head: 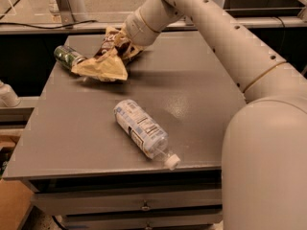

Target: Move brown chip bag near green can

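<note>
The brown chip bag (pixel 103 66) is crinkled, with a pale tan end low over the table and a dark brown part bunched up at the gripper. My gripper (pixel 120 44) is at the far left of the table, opening at the bag's upper right end; its fingers are mostly hidden by the foil. The green can (pixel 67 56) lies on its side just left of the bag. The bag's tan end touches or slightly overlaps the can.
A clear plastic bottle (pixel 141 131) with a white-blue label lies on its side near the front edge of the grey table (pixel 201 104). My arm reaches in from the right, over the table's back. A metal frame stands behind the table.
</note>
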`<act>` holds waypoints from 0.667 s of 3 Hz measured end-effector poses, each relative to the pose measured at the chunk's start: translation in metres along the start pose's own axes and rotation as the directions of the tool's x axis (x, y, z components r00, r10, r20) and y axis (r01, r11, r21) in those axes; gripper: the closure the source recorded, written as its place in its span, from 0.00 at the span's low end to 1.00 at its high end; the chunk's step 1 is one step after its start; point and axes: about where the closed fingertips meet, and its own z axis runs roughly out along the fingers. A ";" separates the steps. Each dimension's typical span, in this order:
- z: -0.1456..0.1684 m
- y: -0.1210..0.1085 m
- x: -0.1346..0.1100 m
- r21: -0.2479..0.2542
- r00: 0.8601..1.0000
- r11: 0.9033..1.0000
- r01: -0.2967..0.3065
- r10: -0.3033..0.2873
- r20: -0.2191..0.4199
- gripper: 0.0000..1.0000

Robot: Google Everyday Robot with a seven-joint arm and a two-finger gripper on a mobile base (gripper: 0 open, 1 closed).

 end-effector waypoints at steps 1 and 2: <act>0.006 0.000 -0.003 0.004 1.000 1.000 0.001 -0.001 0.011 0.13; 0.011 -0.002 -0.005 0.008 1.000 1.000 0.003 -0.003 0.021 0.00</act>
